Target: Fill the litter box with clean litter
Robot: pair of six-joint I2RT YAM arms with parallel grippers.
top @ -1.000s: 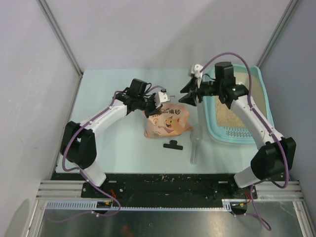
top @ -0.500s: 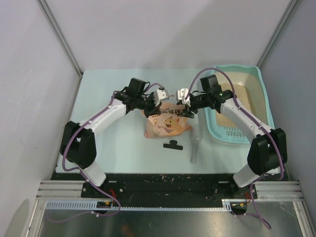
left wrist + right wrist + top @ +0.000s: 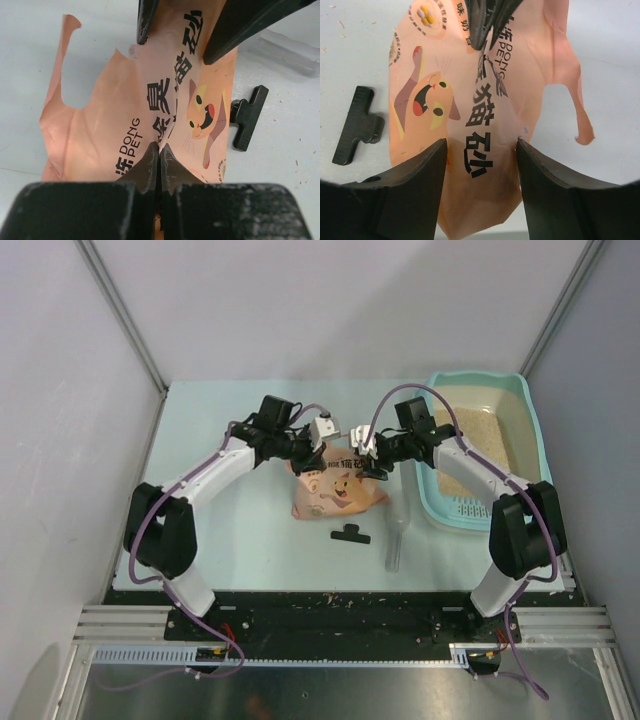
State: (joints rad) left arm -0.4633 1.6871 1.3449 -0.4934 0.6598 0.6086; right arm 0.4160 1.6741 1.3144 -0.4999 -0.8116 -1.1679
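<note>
Beige litter thinly covers the litter box; more seems needed. Beside the box, the left gripper pinches the bag, and the right gripper is spread around it.

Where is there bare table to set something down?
Bare table lies near-left, between the left arm, the bag and the black clip; a narrower strip runs along the far edge, left of the litter box. Crowded: the middle, where the left end effector pinches the bag, the right end effector straddles it, and the clear scoop lies beside.
</note>
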